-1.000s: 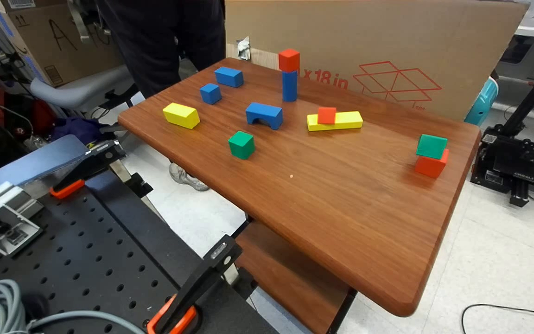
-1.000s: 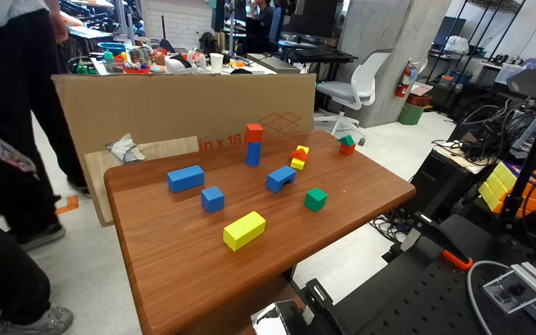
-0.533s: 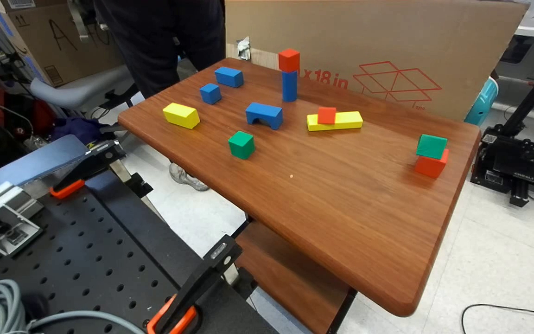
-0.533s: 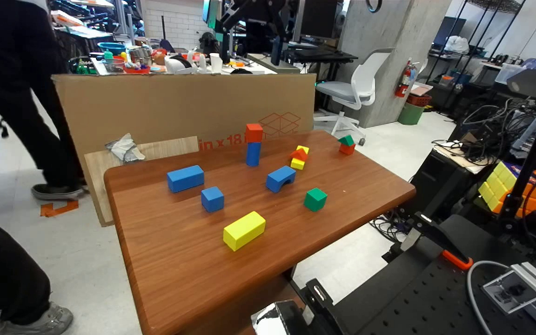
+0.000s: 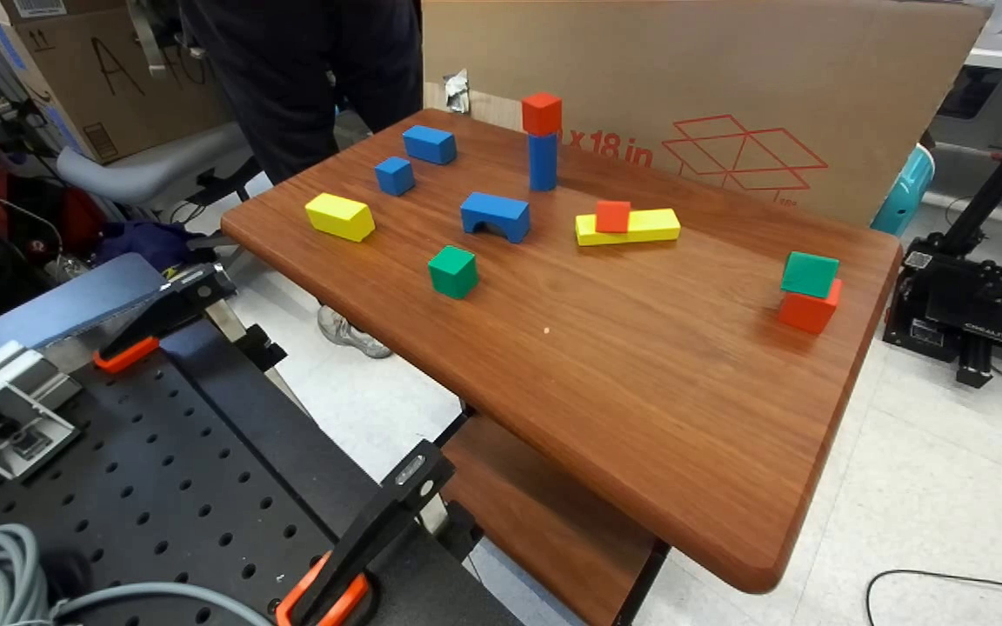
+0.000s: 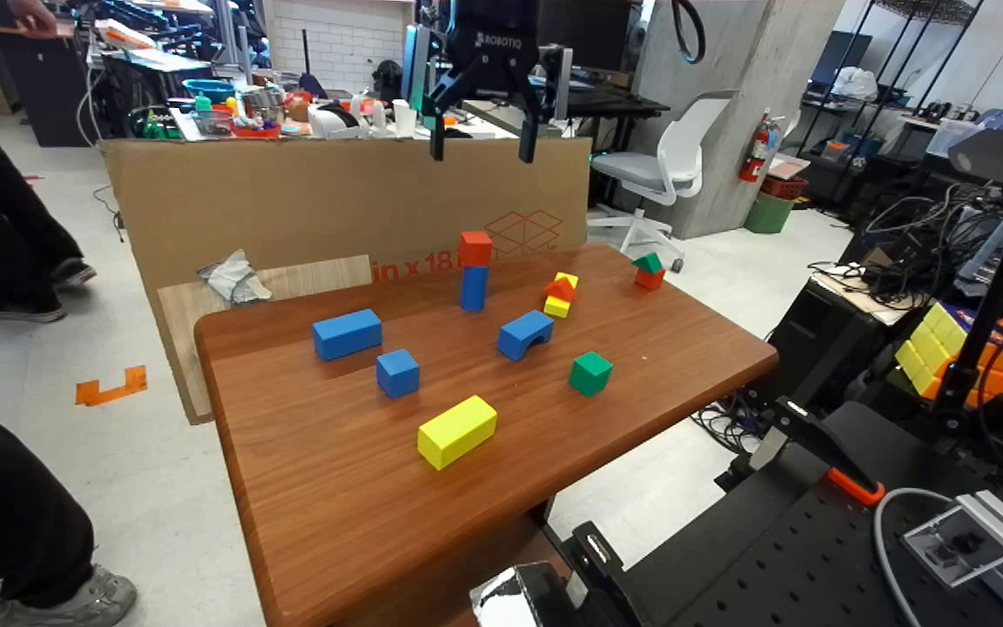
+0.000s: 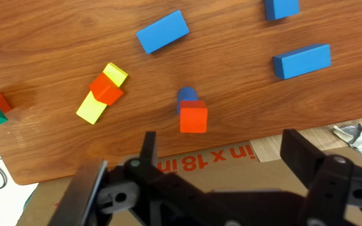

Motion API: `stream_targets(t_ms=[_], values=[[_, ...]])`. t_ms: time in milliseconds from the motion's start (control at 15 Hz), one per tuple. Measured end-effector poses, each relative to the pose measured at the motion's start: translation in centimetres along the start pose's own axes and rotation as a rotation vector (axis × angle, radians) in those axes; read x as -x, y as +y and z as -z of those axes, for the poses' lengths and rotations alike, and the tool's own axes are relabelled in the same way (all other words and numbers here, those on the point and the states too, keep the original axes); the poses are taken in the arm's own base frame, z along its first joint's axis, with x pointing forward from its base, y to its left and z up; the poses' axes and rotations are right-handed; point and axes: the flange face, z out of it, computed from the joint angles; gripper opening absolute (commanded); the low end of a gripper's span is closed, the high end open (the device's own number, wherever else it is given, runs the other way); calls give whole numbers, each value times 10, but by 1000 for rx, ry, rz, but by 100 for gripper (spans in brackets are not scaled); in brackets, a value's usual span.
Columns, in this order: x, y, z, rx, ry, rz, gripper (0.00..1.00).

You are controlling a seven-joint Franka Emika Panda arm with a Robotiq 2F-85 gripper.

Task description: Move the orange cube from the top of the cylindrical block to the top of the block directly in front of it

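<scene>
Claw (image 6: 481,157) lower than before, fingers (image 7: 298,153) wide apart, clear of the orange cube (image 6: 475,249) atop the blue cylinder (image 6: 474,289).

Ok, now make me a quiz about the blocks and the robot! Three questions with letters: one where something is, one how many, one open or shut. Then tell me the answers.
1. Where is the highest orange cube?
A) on a green cube
B) on a blue cylinder
C) under a yellow block

2. How many blocks on the table are blue?
A) two
B) three
C) four

3. How is the gripper?
A) open
B) shut on a block
C) shut, holding nothing

Right letters:
1 B: both exterior views show it atop the upright blue cylinder.
2 C: the blue cylinder, blue arch block, blue cube and blue rectangular block make four.
3 A: its fingers stand wide apart, holding nothing, in an exterior view.
</scene>
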Motion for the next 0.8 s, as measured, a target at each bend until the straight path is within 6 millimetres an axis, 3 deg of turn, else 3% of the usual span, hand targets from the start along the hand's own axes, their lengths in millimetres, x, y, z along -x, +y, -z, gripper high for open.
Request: stream_targets(t_ms=[800], values=[[-19, -1, -48, 35, -85, -13, 100]])
